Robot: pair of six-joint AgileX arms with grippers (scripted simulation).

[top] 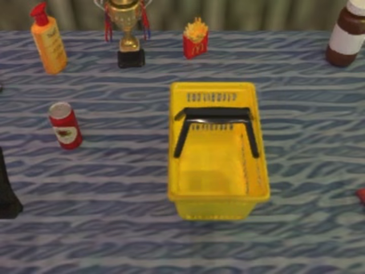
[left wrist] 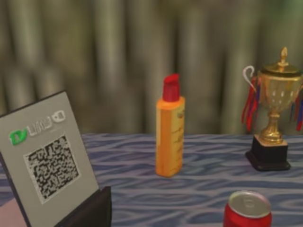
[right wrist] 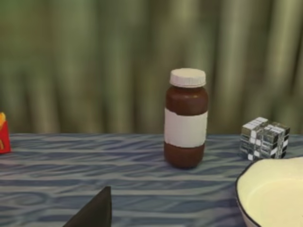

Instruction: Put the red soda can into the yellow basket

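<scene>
Red cylindrical soda can with silver top upright on table's left, well apart from large yellow slotted plastic basket at centre. Left arm parked at left edge; both grippers' state: cannot tell.

Soda can stands upright on table, left of the basket, well apart. Far edge, left to right: bottle, trophy, fries box, jar.
</scene>
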